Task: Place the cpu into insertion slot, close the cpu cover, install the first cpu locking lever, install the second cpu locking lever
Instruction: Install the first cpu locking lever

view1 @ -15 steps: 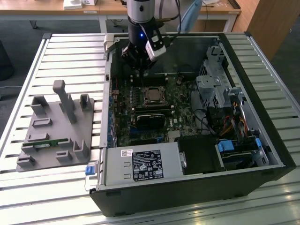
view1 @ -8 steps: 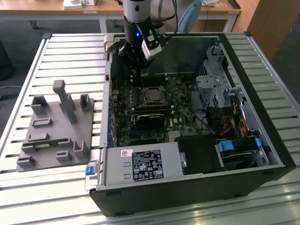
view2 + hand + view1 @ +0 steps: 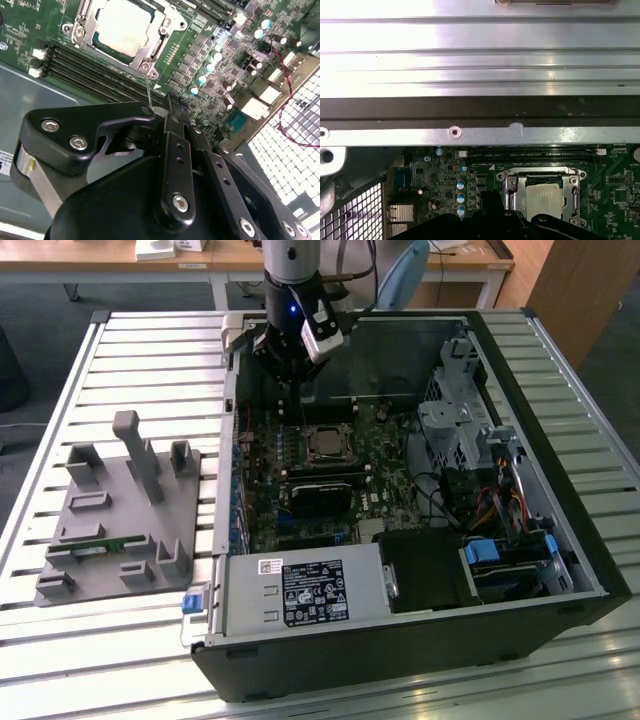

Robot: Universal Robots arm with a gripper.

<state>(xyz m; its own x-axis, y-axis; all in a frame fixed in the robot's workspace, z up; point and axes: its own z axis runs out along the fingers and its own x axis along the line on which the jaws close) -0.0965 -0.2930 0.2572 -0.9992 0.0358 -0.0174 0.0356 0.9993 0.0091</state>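
My hand (image 3: 159,109) looks pinched on the tip of a thin locking lever (image 3: 148,87), which stands upright at a corner of the insertion slot (image 3: 76,26); holding it there should give leverage. The cpu (image 3: 122,25) lies in that slot, with the cpu cover (image 3: 159,37) down around it.

The cpu (image 3: 118,24) is a small flat square with a dull silver top. It lies flat in the insertion slot (image 3: 542,178). The slot's dark rim peeks out along one edge of the chip. The cpu cover (image 3: 159,36) is a thin silver metal frame with a big window. It lies flat around the chip, and the silver top shows through the window. All three sit on the green board (image 3: 210,60).
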